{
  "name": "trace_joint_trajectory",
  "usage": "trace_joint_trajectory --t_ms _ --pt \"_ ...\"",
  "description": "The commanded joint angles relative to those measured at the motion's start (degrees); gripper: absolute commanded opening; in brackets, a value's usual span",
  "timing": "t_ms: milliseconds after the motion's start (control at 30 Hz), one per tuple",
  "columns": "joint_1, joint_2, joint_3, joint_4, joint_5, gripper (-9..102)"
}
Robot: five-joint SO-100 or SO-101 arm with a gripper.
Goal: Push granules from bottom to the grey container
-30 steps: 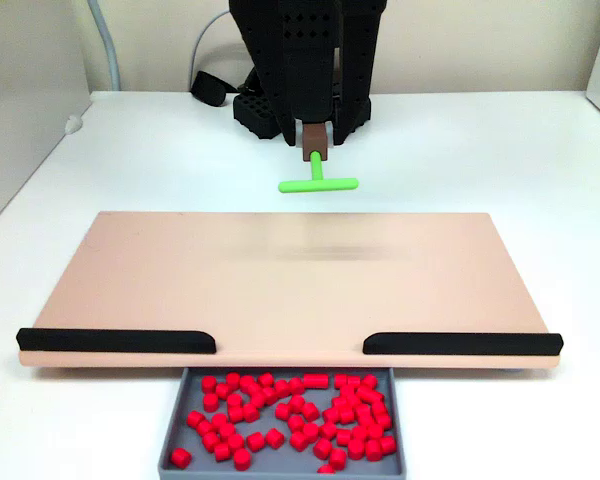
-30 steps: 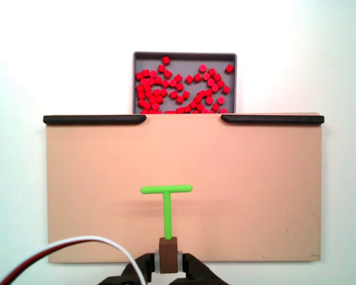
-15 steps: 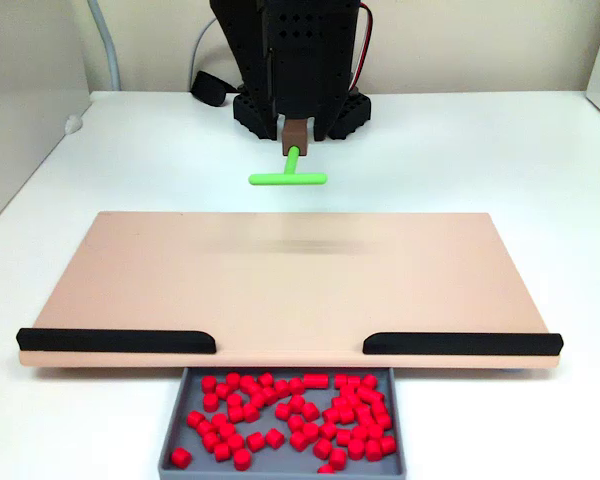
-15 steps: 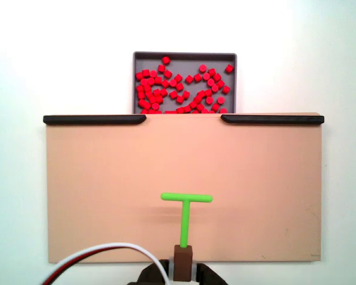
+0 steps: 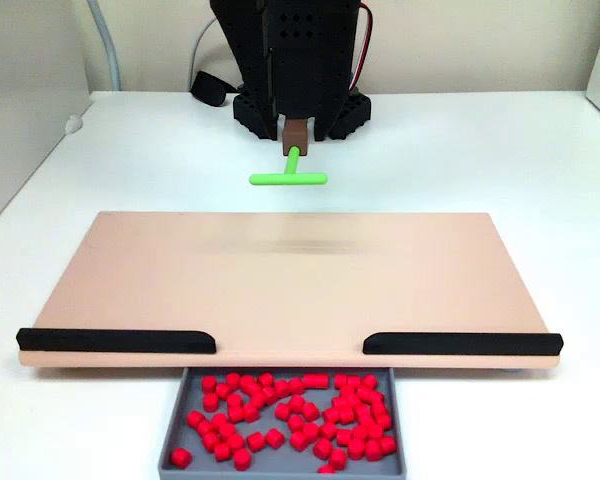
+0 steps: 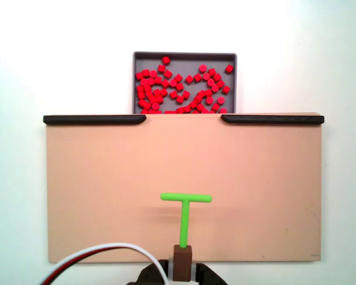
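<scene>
Several red granules [image 5: 298,405] [image 6: 154,89] lie in the grey container [image 5: 172,445] [image 6: 184,54], which sits against the peach board's edge between the two black strips. No granules lie on the peach board [image 5: 280,280] [image 6: 107,190]. My gripper [image 5: 295,132] [image 6: 182,271] is shut on the brown handle of the green T-shaped pusher [image 5: 288,178] [image 6: 186,198]. The pusher hovers over the board's edge nearest the arm base, far from the container, its crossbar facing the container.
Black strips [image 5: 115,340] [image 5: 460,343] line the board's container-side edge, with a gap between them at the container. The black arm base [image 5: 300,60] stands behind the board. A white and red cable [image 6: 95,248] curves near the gripper. White table surrounds everything.
Between one second and half a second ago the pusher drew back toward the arm base and shifted sideways, leftward in the front-facing fixed view. Since then it has held still.
</scene>
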Motion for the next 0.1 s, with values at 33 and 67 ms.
trace_joint_trajectory --t_ms 33,67 --pt "0.09 0.00 -0.53 -0.26 0.53 0" --pt "0.00 0.00 -0.53 -0.26 0.53 0"
